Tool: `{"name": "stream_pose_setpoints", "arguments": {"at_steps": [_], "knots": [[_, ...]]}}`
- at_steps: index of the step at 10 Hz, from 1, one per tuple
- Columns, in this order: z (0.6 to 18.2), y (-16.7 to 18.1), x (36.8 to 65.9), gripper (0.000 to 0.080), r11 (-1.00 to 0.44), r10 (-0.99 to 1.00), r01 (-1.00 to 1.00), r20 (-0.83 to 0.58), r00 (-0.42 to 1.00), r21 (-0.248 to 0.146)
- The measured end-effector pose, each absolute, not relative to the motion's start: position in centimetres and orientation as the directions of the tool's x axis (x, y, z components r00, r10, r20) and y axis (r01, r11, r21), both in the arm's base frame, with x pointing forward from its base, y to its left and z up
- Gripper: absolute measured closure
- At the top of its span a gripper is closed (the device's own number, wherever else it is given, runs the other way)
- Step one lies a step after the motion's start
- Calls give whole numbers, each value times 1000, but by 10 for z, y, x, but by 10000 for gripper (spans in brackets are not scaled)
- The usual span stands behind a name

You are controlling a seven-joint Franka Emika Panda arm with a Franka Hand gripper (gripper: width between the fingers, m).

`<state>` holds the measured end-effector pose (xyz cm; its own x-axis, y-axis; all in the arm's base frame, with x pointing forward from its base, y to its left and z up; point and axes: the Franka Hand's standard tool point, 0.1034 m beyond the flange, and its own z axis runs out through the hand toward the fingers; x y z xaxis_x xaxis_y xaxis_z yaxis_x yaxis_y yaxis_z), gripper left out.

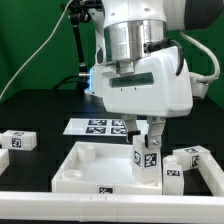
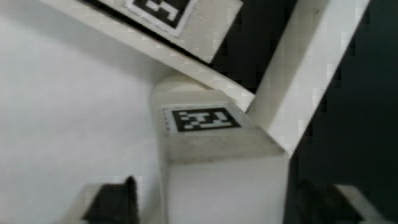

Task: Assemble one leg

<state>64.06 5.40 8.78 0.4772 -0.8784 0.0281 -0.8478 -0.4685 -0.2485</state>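
The leg [image 1: 147, 160] is a short white post with a black-and-white tag on its side. It stands upright at the corner of the large white panel [image 1: 85, 165] nearest the exterior view's right. My gripper [image 1: 150, 134] reaches down from above and is open around the leg's top. In the wrist view the leg [image 2: 214, 140] with its tag lies between my two dark fingers [image 2: 111, 200], at the gripper [image 2: 222, 198]. The panel's raised rim [image 2: 214, 70] meets the leg at the corner. Whether the leg's foot is seated in the panel is hidden.
Another tagged white leg [image 1: 18, 141] lies at the exterior view's left. Two more [image 1: 190, 155] [image 1: 172, 176] lie close to the upright leg on the right. The marker board [image 1: 100, 126] lies behind the panel. A white bar [image 1: 100, 196] runs along the front.
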Motion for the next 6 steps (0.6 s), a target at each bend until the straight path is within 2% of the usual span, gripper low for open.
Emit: {"name": "stream_pose_setpoints", "arguments": {"at_steps": [1, 2, 3, 6], "knots": [[87, 56, 640, 216, -553, -828, -797, 53, 558, -243], [87, 57, 640, 163, -643, -760, -729, 78, 645, -235], [88, 58, 641, 154, -732, -675, -644, 106, 730, -224], [87, 57, 641, 151, -847, -522, -492, 148, 840, -200]]}}
